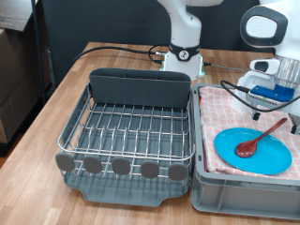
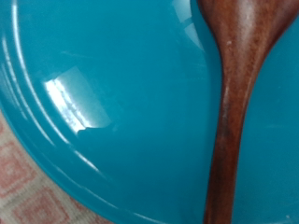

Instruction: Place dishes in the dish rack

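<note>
Wooden spoon [image 2: 234, 112], stiff and probably light, on plate [image 1: 255, 150] beside rack [image 1: 131, 117]; best taken mid-handle; gripper jaws open.

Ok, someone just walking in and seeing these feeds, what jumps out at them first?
Probably the light-blue plate at the exterior view's lower right, lying on a pink checkered cloth in a grey bin, with the wooden spoon resting across it. Next, the wire dish rack at centre-left, holding no dishes. The wrist view shows only plate, spoon and a bit of the cloth, close up; no fingers show.
</note>
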`<state>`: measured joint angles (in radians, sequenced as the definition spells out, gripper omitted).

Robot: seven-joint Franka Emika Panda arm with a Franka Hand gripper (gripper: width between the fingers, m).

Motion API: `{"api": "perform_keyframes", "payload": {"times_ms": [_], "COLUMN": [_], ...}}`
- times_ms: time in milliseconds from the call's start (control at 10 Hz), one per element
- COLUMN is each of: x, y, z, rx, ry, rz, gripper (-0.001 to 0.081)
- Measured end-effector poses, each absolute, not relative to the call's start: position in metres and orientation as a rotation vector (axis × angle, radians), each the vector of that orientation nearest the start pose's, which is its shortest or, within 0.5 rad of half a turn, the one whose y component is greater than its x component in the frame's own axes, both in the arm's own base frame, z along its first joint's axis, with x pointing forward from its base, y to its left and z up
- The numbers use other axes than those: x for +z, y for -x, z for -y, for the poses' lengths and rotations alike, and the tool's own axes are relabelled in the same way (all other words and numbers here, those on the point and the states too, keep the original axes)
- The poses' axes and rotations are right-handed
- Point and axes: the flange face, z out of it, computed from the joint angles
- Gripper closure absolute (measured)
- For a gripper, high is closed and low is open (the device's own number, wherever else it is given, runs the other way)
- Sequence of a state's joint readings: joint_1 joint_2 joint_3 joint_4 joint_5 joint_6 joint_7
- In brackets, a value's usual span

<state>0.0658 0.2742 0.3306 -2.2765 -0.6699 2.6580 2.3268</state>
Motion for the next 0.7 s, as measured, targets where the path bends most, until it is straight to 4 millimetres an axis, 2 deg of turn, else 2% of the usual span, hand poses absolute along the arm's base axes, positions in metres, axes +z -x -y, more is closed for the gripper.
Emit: {"api": "perform_keyframes", "payload": {"times_ms": [700], "x": [0.222], "y": [-0.492], "z": [-0.224], "rx": [-0.416], "ry": [2.292], "rz": [-1.946], "gripper": [0.0003]}}
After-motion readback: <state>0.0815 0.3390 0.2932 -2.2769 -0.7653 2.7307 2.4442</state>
